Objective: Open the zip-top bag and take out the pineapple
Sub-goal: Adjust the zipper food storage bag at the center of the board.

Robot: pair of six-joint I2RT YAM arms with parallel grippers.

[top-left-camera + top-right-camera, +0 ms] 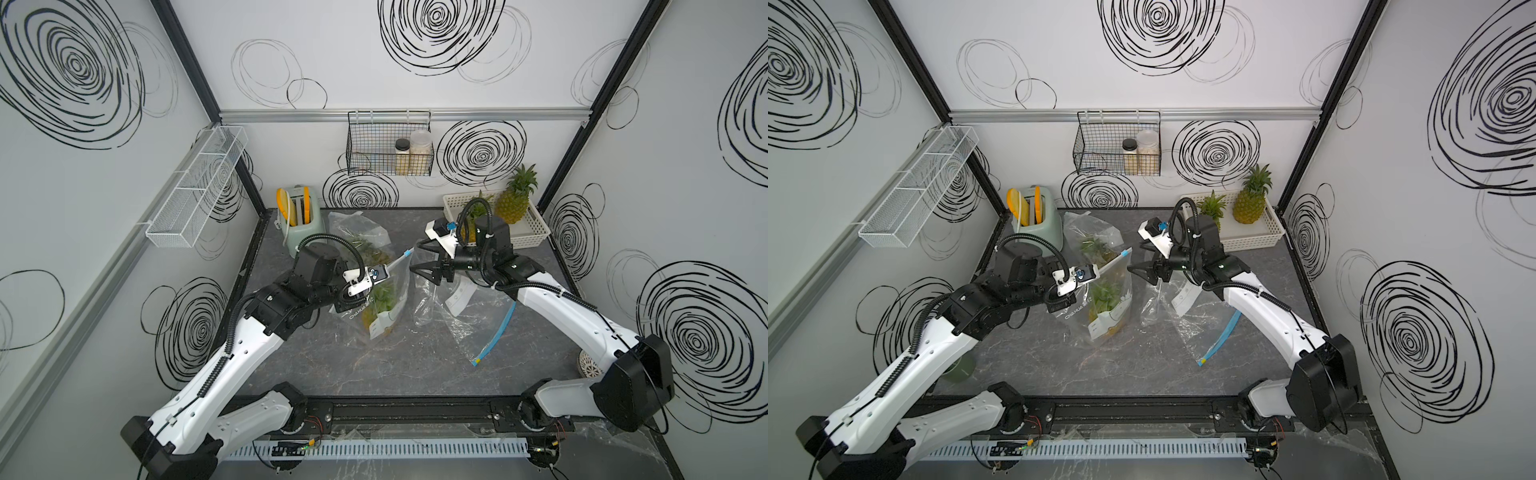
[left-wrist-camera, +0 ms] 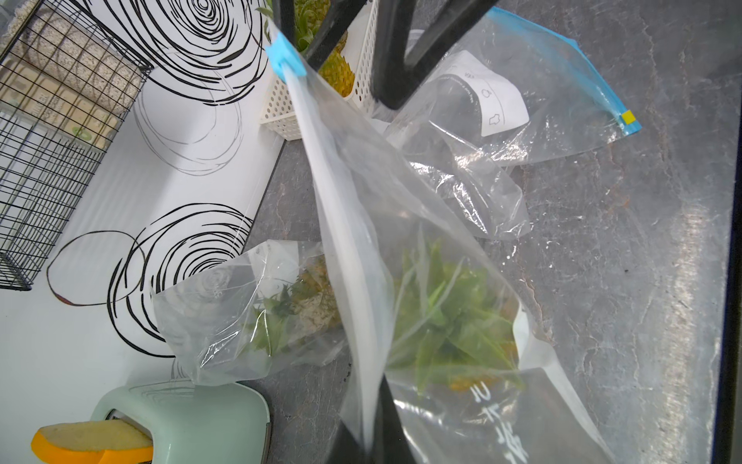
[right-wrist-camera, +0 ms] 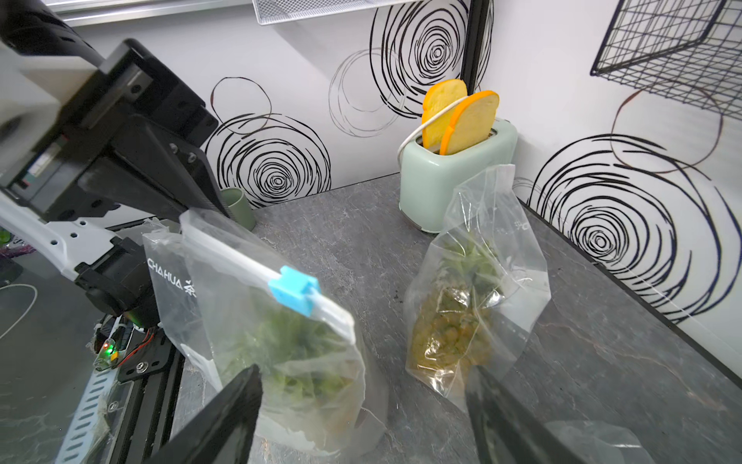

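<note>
The surface (image 1: 395, 365) is a dark grey tabletop with a marble pattern. White walls with black swirl drawings close it on 3 sides. A black wire basket (image 1: 374, 149) hangs on the back wall and holds 2 jars (image 1: 402, 156). A white mesh shelf (image 1: 195, 187) is fixed on the left wall. In the back left corner stands a mint green toaster (image 1: 305, 232) with 2 toy bread slices in it. In the back right corner stands a white basket (image 1: 532, 232) with an upright pineapple fruit (image 1: 513, 203) inside. Empty clear bags (image 1: 465, 316) lie crumpled toward the right edge.

The zip-top bag (image 1: 386, 307) stands near the middle of the surface, with its bottom on the tabletop. It is clear plastic with white print. The pineapple (image 2: 445, 313) is inside it; its green leaves and a little yellow show through the plastic. A blue slider (image 3: 295, 290) sits on the zip strip, near the end which points to the right arm. The 2 sides of the strip lie flat together.

The left gripper (image 2: 371, 426) is closed and pinches the other end of this strip, so the top is lifted. The right gripper (image 1: 417, 262) is wide open, just beside the slider, and holds nothing.

A second bag (image 1: 365, 237), also with a pineapple inside, stands behind, near the toaster.
</note>
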